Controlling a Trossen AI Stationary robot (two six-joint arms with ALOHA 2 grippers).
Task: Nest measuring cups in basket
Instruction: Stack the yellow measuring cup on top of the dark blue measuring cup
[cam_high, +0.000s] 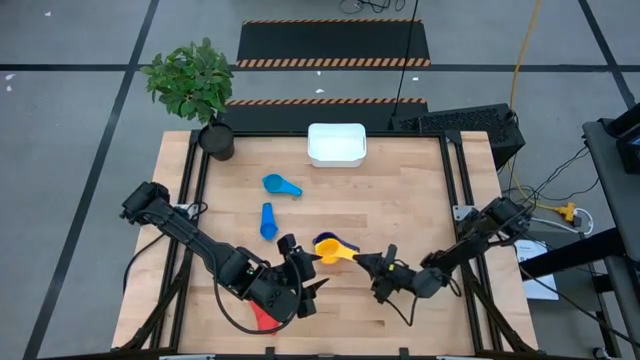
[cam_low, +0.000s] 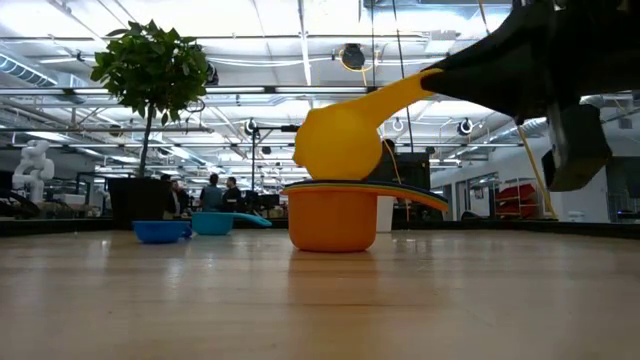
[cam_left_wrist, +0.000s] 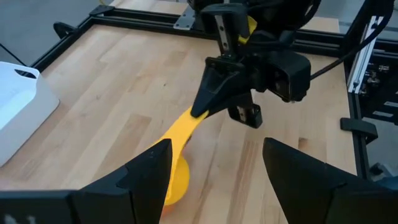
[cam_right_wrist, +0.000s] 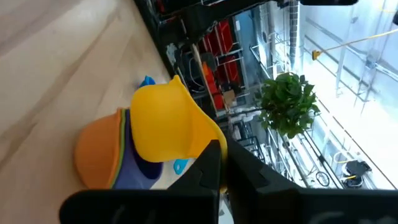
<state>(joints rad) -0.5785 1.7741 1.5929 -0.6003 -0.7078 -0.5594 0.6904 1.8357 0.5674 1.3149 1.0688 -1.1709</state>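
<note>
A yellow measuring cup (cam_low: 340, 140) hangs tilted over a stack of nested cups, orange outermost (cam_low: 333, 218), near the table's front middle. My right gripper (cam_high: 364, 260) is shut on its handle. My left gripper (cam_left_wrist: 217, 180) stands open just left of the stack (cam_high: 322, 247); its fingers point at the stack and touch nothing. Two blue cups (cam_high: 282, 185) (cam_high: 268, 221) lie on the table further back. A red cup (cam_high: 264, 316) shows under my left arm. The white basket (cam_high: 336, 143) stands at the far edge. My right gripper pinches the yellow cup's handle near its free end (cam_left_wrist: 194, 118) between its two fingers. The fingers come about level from the table's right and lie along the handle. The cup is tilted, handle up, and its bowl's underside (cam_low: 338, 176) is right at the stack's rim.
A dark pot with a green plant (cam_high: 214, 138) stands at the far left corner. Black rails (cam_high: 455, 190) frame the table's edges. People (cam_low: 220, 190) stand in the room far behind the table. Bare wood lies between the stack and the basket.
</note>
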